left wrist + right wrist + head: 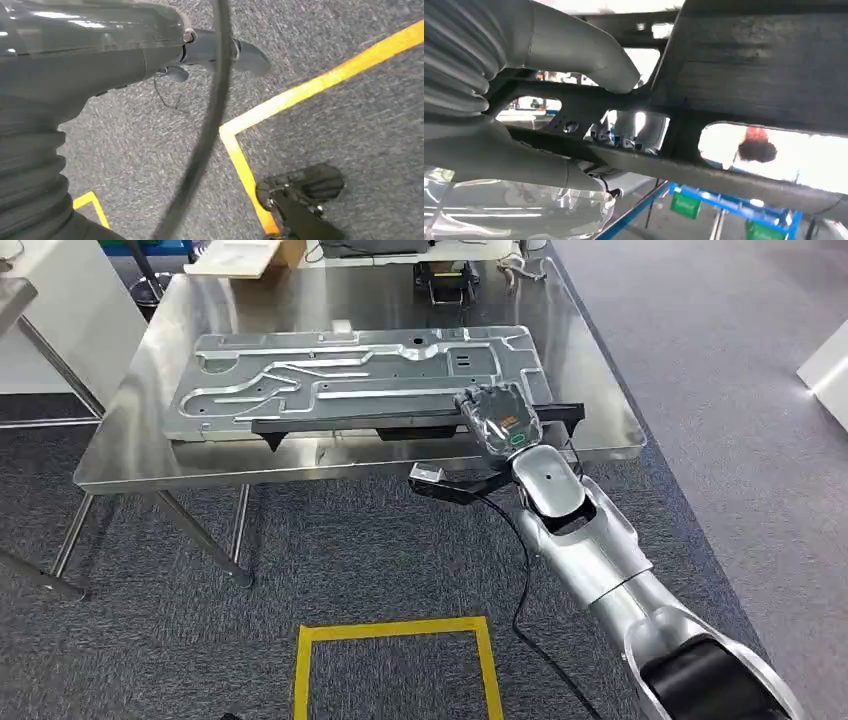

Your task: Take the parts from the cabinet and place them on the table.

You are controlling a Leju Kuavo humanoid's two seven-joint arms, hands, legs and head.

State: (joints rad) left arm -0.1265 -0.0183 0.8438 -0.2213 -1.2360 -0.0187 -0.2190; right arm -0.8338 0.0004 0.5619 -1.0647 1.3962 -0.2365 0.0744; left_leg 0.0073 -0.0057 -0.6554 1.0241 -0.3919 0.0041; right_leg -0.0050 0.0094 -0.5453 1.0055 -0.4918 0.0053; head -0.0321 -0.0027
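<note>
A long black flat bar-shaped part (400,421) is held in the air along the desk's (150,465) near edge, at 6 o'clock of a large grey stamped metal panel (360,375). The right robot hand (497,418) grips its 3 o'clock end, thumb (589,47) pressed against it. The left robot hand (90,45) hangs over grey carpet (360,125); it holds nothing.

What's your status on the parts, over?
Right hand grips black frame at table's near edge. Frame is held in the air at grey metal plate's near edge. Left hand hangs over carpet, holding nothing. Nothing in the way.
</note>
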